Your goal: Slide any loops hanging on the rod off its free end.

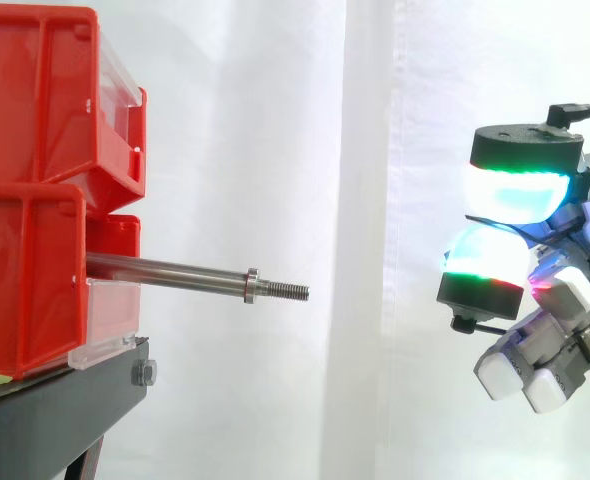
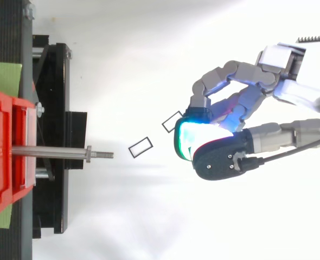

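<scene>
1. Side view: a metal rod juts level out of the lower of two stacked red bins, pointing right; the bins sit on a black stand before a white curtain.
2. Near the rod's free end sits a collar, and past it a short threaded tip; the shaft shows as plain metal from the bin to the tip.
3. The robot hand hangs at the right edge, well apart from the tip and at about its height; it is clenched, with two glowing pads pressed one on the other and the remaining fingers curled under; a thin black edge shows between them.
4. Top view: the rod runs from the red bins over the black stand, tip pointing right.
5. Two small black rectangular loops lie between the tip and the robot hand; one loop is near the tip but clear of it; the other loop is just beside the glowing pads; whether it touches them I cannot tell.
6. Here too the fingers are curled inward, pads together.
</scene>
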{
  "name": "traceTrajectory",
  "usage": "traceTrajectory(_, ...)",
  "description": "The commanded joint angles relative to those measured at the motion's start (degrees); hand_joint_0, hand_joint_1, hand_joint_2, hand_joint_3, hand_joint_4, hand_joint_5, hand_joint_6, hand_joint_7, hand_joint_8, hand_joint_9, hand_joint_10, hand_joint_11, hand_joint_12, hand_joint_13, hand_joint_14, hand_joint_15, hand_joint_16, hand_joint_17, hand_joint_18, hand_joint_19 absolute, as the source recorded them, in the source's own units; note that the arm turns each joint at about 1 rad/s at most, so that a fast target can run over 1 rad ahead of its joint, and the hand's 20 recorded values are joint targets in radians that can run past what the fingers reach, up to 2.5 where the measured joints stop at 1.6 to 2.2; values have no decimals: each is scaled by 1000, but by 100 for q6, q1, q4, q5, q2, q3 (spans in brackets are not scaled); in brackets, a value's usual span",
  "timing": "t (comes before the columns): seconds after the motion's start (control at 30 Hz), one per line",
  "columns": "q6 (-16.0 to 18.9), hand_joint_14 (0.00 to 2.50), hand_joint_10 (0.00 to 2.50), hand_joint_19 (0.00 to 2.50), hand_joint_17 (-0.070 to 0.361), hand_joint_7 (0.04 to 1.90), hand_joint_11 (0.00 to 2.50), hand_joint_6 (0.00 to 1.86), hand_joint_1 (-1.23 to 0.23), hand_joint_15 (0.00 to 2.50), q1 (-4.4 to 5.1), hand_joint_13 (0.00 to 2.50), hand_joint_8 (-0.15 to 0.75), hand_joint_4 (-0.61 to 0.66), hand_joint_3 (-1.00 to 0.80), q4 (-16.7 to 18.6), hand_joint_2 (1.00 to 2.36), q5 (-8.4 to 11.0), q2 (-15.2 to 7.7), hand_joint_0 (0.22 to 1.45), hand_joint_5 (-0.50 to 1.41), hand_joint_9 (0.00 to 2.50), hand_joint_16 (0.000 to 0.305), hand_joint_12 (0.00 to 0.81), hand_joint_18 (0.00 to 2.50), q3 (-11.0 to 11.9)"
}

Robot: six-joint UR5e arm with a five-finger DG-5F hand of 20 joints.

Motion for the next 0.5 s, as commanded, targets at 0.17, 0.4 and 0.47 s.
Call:
traceTrajectory(0.17, 1, 13, 17, 402, 109, 975, 518, 862, -673, 327, 0, 726, 273, 121, -315, -15, 1014, 0, 0, 604, -104, 1176, 48, 348, 636, 0)
traceTrajectory(0.4, 1, 13, 17, 407, 109, 1004, 517, 893, -739, 324, 0, 728, 277, 96, -198, -32, 1019, 0, 0, 604, -97, 1183, 48, 346, 643, 0)
traceTrajectory(0.47, 18, 15, 17, 407, 108, 997, 512, 894, -739, 326, 0, 731, 275, 86, -203, -32, 1018, 0, 0, 605, -97, 1184, 48, 346, 644, 0)
